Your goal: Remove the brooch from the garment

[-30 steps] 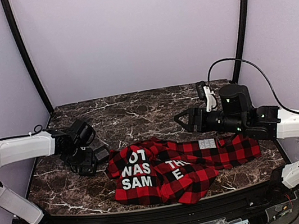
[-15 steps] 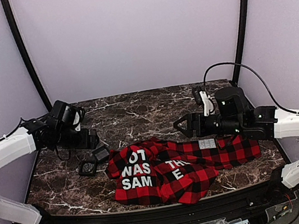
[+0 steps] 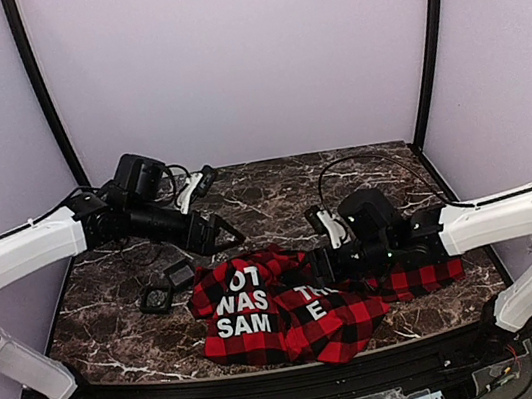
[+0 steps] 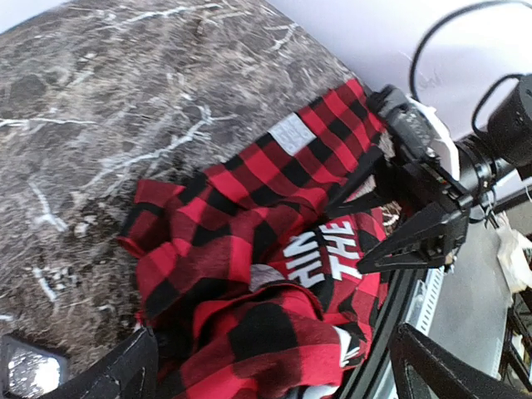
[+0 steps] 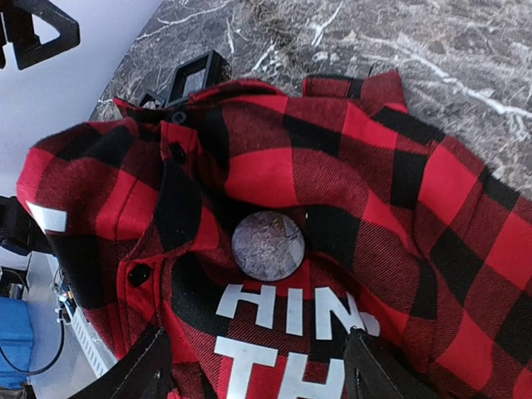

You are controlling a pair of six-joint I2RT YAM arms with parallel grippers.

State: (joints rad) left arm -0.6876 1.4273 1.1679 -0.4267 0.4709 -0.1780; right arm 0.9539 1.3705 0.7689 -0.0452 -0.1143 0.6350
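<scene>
The garment [image 3: 282, 303], red-and-black plaid with white block letters, lies crumpled at the table's front centre. In the right wrist view the brooch [image 5: 268, 245], a round pale grey disc, sits on the garment [image 5: 349, 166] just above the letters. My right gripper [image 5: 259, 376] hovers close over it, open, the disc just beyond its fingertips and nothing between them. My left gripper [image 3: 218, 230] hangs open above the table, behind the garment's left end. The left wrist view looks down on the garment [image 4: 249, 199], where a grey sliver of the brooch [image 4: 266, 277] shows in a fold.
Two small black square frames [image 3: 178, 272] [image 3: 155, 299] lie on the marble table [image 3: 246, 198] just left of the garment. One frame [image 5: 195, 75] shows beyond the cloth in the right wrist view. A black rail [image 3: 275, 385] runs along the table's front edge.
My left arm lifted away from the black frames, swung right toward the garment and opened its jaws. My right arm moved left and down over the garment's middle.
</scene>
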